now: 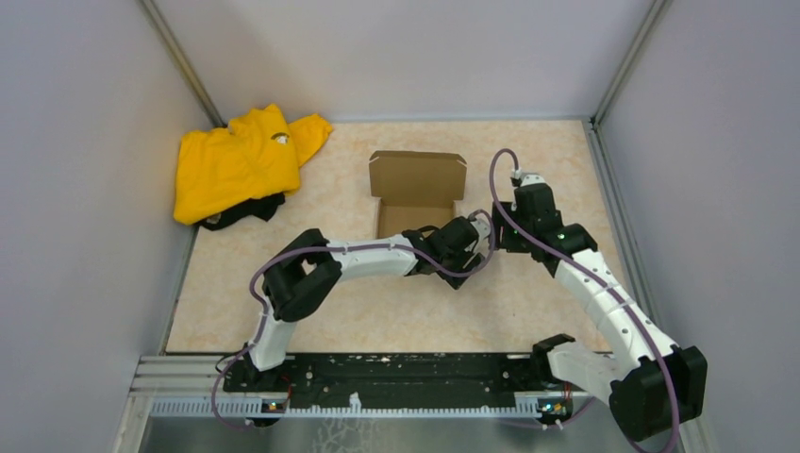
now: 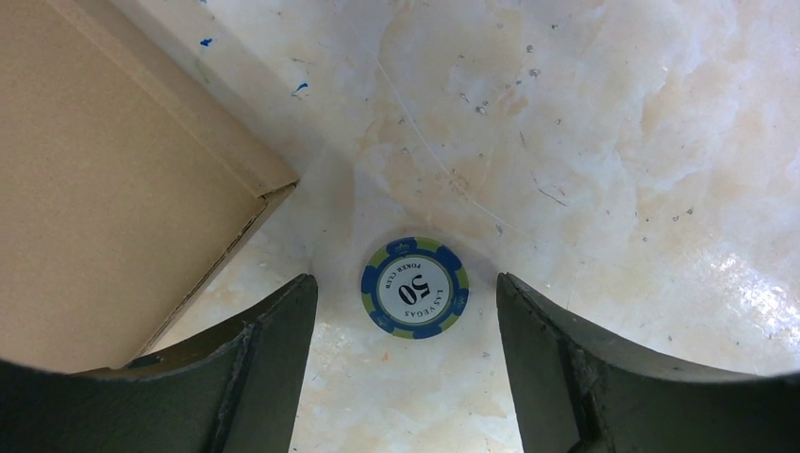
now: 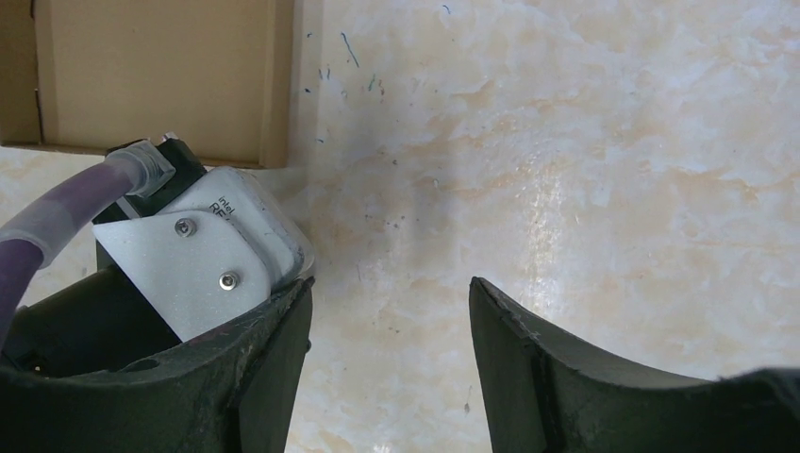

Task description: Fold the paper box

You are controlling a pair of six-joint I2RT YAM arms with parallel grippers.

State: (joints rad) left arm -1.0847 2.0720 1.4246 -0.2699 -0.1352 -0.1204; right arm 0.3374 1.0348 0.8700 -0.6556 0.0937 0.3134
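Probably light, stiff paper box [image 1: 417,177] near the far edge of the counter [image 1: 377,316]: pinch a flap; left end effector [image 2: 404,279] and right end effector [image 3: 390,281] gape empty.

paper box [image 1: 416,179] front edge hidden behind left arm [image 1: 368,257], dark item [image 1: 250,209] under yellow garment [image 1: 236,160] — mostly covered, unidentifiable

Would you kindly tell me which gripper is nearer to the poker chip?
Left: the left gripper straddles the poker chip, open; the right gripper hangs over bare tabletop, chip outside its view.
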